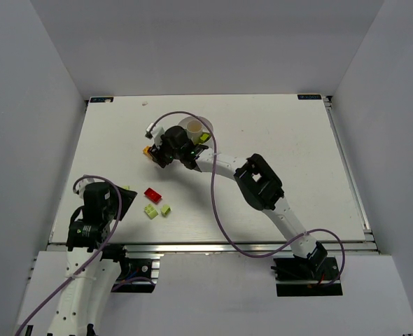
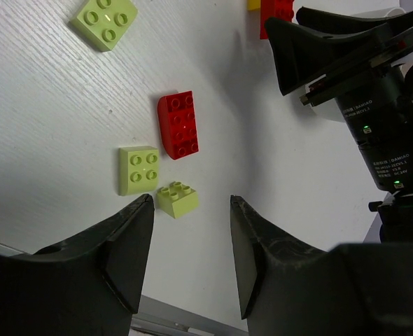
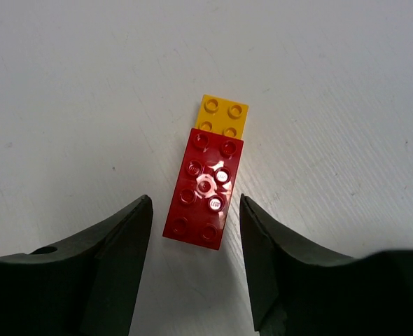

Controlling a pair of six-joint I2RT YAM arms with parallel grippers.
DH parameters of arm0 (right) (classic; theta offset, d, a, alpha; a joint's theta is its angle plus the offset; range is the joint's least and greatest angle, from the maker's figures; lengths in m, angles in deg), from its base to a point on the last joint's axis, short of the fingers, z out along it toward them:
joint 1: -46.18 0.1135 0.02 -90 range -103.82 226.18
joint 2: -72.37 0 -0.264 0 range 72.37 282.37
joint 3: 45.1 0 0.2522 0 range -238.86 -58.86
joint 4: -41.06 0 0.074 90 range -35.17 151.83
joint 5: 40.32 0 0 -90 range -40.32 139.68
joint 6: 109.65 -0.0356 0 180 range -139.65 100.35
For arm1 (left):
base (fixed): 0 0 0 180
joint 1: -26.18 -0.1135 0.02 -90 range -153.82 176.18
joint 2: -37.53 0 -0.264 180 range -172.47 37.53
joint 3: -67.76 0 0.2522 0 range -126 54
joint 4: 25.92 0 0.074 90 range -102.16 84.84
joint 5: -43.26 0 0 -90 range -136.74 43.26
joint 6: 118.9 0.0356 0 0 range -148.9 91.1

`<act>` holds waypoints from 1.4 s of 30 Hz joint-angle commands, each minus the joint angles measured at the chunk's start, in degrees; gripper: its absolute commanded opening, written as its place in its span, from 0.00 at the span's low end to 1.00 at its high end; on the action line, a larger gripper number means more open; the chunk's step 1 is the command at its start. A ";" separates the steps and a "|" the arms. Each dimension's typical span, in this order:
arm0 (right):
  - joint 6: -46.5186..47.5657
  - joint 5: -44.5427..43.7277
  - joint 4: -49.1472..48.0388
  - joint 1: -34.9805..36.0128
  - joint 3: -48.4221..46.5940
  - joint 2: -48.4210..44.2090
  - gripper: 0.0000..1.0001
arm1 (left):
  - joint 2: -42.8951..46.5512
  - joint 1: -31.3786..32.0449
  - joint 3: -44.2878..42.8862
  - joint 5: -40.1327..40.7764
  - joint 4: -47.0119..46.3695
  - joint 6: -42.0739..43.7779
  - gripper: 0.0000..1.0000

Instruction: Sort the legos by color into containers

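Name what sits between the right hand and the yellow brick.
In the right wrist view, a long red brick lies there, its far end touching the yellow brick and its near end between the fingers of the open right hand.

On my left wrist feed I read "DAMIAO" in white on a black motor housing (image 2: 369, 115) of the right arm (image 2: 402, 210), and again on the lower housing (image 2: 388, 166). The finer print beneath each word is too small for me. A small dark tag (image 1: 101, 99) sits at the far left corner of the counter (image 1: 262, 140), and another tag (image 1: 309, 96) at the far right corner; both are unreadable. One stud on the red brick (image 3: 205, 187) bears embossing I cannot make out.
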 commanded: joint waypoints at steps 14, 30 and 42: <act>0.85 0.38 -0.79 -0.48 -7.37 4.73 0.57 | -2.66 -0.12 -3.35 -1.55 -4.01 0.78 0.58; 0.24 12.49 -9.05 -2.24 10.98 -10.96 0.00 | -5.73 -0.21 -1.59 -2.87 -6.46 -0.98 0.64; -21.37 36.66 -14.76 -9.52 37.53 -39.19 0.00 | -7.32 -0.12 -2.30 -15.68 -28.49 6.14 0.76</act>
